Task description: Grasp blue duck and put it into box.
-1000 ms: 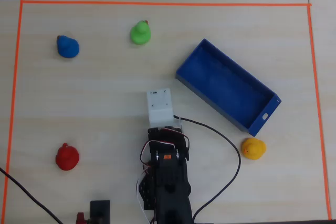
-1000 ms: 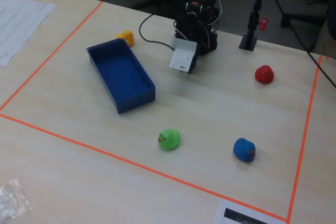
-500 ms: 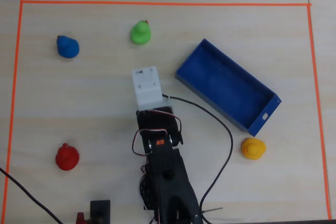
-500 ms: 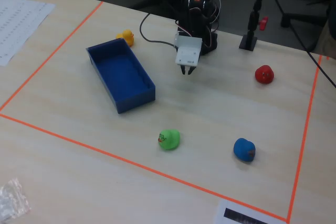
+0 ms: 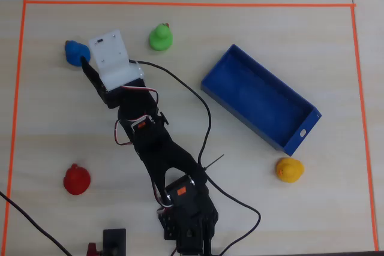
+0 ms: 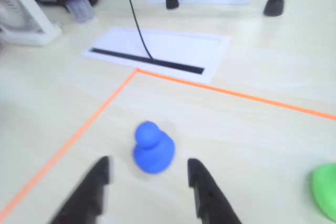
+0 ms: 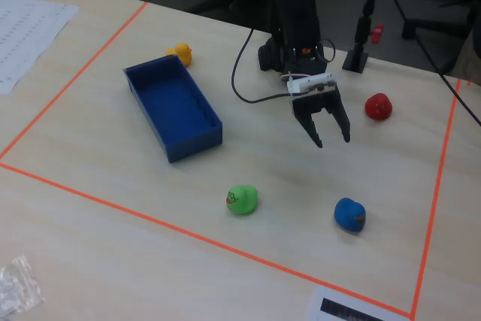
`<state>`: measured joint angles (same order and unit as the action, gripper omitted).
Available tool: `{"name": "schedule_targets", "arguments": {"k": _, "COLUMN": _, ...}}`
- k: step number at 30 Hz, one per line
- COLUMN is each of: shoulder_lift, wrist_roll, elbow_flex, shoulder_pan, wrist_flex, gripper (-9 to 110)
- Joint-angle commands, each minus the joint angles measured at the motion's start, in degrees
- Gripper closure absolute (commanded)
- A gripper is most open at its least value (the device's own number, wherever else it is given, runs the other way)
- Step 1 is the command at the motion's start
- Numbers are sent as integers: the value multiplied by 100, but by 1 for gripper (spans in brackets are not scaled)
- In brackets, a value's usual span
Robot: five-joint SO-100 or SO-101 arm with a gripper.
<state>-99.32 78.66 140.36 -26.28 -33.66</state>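
The blue duck (image 6: 153,148) looks like smooth, soft plastic. The box (image 7: 172,105) is matt blue plastic. The table (image 7: 90,155) is pale wood. The gripper (image 6: 149,188) has matt black plastic fingers.

no readable text, labels or numbers

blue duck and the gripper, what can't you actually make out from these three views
- Small rounded bright-blue toy duck: in the overhead view, part of its edge is covered by a black gripper fingertip.
- Black two-finger gripper: in the wrist view its fingers are blurred and cut off by the bottom edge; its height above the table can't be judged there.
- Green toy duck: wrist view, blurred and cut by the right edge.
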Motion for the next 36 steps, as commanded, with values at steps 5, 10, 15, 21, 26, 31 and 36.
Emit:
{"name": "schedule_targets", "arguments": {"k": 5, "shoulder_lift": 1468, "wrist_roll": 563, "elbow_flex": -1415, "shoulder_pan": -26, "wrist_flex": 378, "gripper": 61}}
{"name": "schedule_targets", "arguments": {"k": 10, "shoulder_lift": 2145, "wrist_roll": 439, "elbow_flex": -2162, "shoulder_pan": -70, "wrist_flex": 870, "gripper": 51}}
{"name": "schedule_targets", "arguments": {"k": 15, "shoulder_lift": 2848, "wrist_roll": 149, "elbow_flex": -3023, "shoulder_pan": -255, "wrist_flex": 1125, "gripper": 50}}
{"name": "schedule_targets", "arguments": {"k": 21, "shoulder_lift": 3604, "wrist_roll": 149, "elbow_flex": -3850, "shoulder_pan": -281, "wrist_flex": 1134, "gripper": 50}}
{"name": "schedule_targets", "arguments": {"k": 26, "shoulder_lift": 4219, "wrist_roll": 202, "elbow_flex": -4447, "shoulder_pan": -123, "wrist_flex": 1134, "gripper": 50}}
{"name": "schedule_targets", "arguments": {"k": 31, "shoulder_lift": 4632, "wrist_roll": 211, "elbow_flex": -4799, "shoulder_pan": 9, "wrist_flex": 1222, "gripper": 50}}
{"name": "schedule_targets", "arguments": {"k": 36, "shoulder_lift": 4957, "wrist_roll": 211, "elbow_flex": -5071, "shoulder_pan": 35, "wrist_flex": 1239, "gripper": 51}}
